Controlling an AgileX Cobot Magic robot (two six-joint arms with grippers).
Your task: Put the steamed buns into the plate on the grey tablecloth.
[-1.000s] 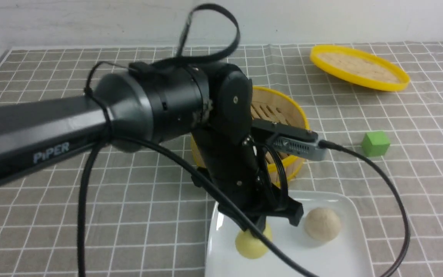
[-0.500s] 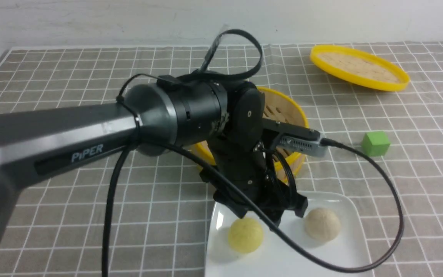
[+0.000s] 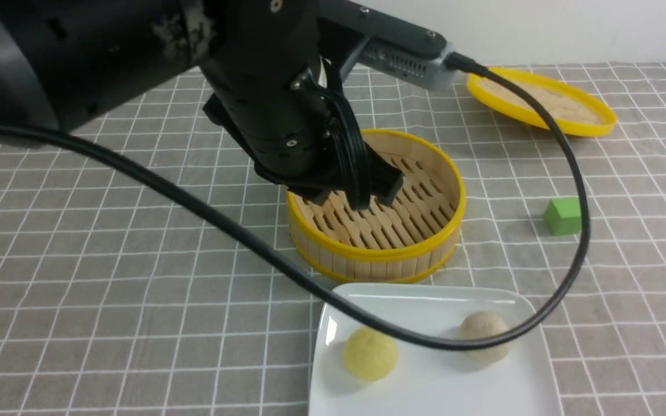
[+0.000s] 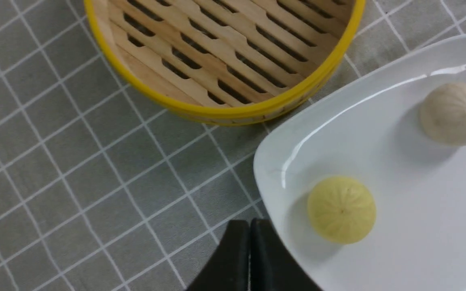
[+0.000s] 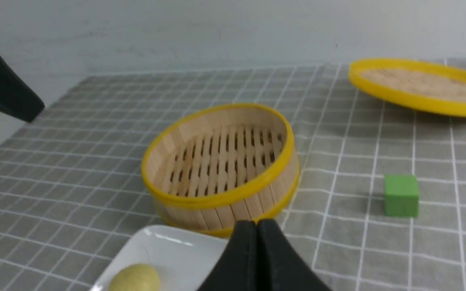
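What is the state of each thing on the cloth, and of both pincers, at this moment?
White plate: holds two steamed buns.
Yellow steamed bun: resting in the plate.
Beige steamed bun: resting in the plate, apart from the yellow one.
Bamboo steamer: uncovered, empty.
Steamer lid: off the steamer, on the grey tablecloth.
Green cube: on the tablecloth, untouched.
Left pincer: shut, empty.
Right pincer: shut, empty.

The right gripper, tips pressed together, faces the bamboo steamer
A pale yellow bun lies on the white plate just beside the steamer; the green cube sits apart on the grey tablecloth, the yellow-rimmed lid beyond
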